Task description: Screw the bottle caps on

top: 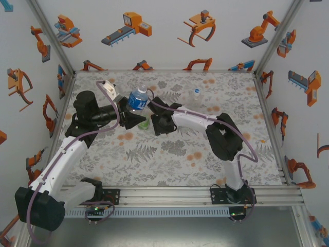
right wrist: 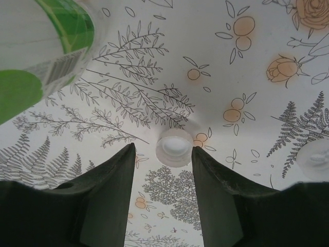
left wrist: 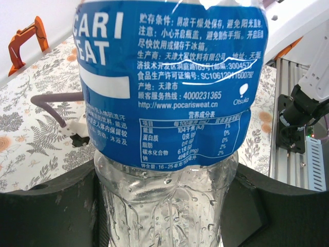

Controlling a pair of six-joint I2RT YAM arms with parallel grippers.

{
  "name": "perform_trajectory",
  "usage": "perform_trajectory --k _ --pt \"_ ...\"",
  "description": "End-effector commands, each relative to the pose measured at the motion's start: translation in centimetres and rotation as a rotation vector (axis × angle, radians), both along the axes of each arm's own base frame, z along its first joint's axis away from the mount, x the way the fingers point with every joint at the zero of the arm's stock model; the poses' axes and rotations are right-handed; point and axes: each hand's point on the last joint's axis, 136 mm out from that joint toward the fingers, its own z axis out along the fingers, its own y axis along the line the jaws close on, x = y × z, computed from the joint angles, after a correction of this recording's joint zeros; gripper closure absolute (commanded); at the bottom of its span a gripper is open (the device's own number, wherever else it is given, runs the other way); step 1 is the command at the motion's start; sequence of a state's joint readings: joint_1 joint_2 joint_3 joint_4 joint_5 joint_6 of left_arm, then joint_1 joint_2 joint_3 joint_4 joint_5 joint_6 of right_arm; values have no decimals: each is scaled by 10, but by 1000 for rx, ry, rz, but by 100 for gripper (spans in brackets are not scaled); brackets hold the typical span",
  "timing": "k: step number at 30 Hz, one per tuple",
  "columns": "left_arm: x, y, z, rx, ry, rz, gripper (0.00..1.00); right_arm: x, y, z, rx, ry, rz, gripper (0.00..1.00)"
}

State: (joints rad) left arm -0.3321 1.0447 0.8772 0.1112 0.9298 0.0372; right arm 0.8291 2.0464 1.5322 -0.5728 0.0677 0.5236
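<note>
A white bottle cap point(right wrist: 175, 147) lies flat on the floral table point(right wrist: 257, 72), right at the tips of the right gripper point(right wrist: 163, 149), whose jaws stand parted on either side of it and clamp nothing. The green-labelled bottle point(right wrist: 36, 46) is at the cap's 10 o'clock. In the top view the blue-labelled bottle point(top: 138, 99) is at about 11 o'clock from the table's middle, clenched around its clear lower body by the left gripper point(left wrist: 164, 206).
</note>
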Motion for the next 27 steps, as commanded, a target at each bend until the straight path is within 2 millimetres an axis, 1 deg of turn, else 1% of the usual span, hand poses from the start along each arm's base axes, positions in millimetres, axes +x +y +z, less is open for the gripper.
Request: perform_trajectory --k 1,4,6,11,17,24,27 --pt "-2 3 13 -7 -50 3 100 -2 -2 0 -30 2 9 54" --pt "-2 3 12 -7 -47 1 100 -3 -4 -6 -43 12 8 54" --pt "-2 3 12 -8 -45 1 100 -4 -4 -8 -46 18 12 56" --pt "-2 2 11 -7 -42 -1 100 -5 -4 -14 -56 26 16 58" --pt "-1 2 10 -7 -40 -1 100 -4 -4 -14 -61 22 18 60" --pt "-2 2 11 -7 -43 -1 100 -4 -6 -18 -72 27 20 60" --pt "-2 2 11 -6 -42 -3 100 -6 -6 -21 -70 36 18 67"
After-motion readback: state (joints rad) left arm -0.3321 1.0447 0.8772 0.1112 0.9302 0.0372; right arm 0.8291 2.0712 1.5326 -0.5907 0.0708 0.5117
